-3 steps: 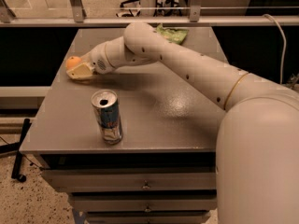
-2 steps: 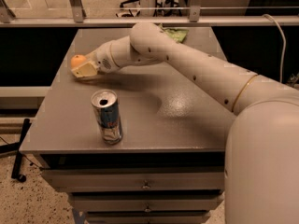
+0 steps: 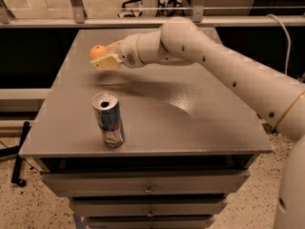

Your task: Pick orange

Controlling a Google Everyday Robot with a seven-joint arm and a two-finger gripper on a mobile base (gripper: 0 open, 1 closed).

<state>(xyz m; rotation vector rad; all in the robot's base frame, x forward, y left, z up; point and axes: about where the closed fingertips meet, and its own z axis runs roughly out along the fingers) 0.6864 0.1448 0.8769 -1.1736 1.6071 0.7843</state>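
- Camera view looks down from the front on a grey table (image 3: 200,128) with a flat, matte top that has a dull sheen near its middle and a squared front edge.
- The gripper (image 3: 101,57) sits over the far-left part of the table, closed around the orange (image 3: 97,52). Its pale cream fingers (image 3: 109,62) look blocky and flat-sided.
- The orange is small, round and smooth-skinned. Only its upper left side shows, and the rest is tucked behind the finger pad.
- A soft shadow (image 3: 116,84) lies on the tabletop below the gripper and apart from it, so the fruit is up off the surface.
- The arm (image 3: 200,51) is smooth white plastic in thick rounded segments with a few small dark dots along it. It reaches in from the right, and its base swells out of the frame at the lower right corner.
- A blue-silver can (image 3: 108,119) stands upright near the front-left edge, well apart from the gripper. It is a metal cylinder with an open top, and its printing is too blurred to read.
- Below the tabletop are shallow grey drawers (image 3: 147,186) with small knobs, the lowest one cut off by the bottom edge.
- Behind the table runs a metal rail (image 3: 71,22), and the space beyond it is dim.
- A thin light cable (image 3: 285,30) curves down at the right.
- The floor (image 3: 238,209) is speckled.
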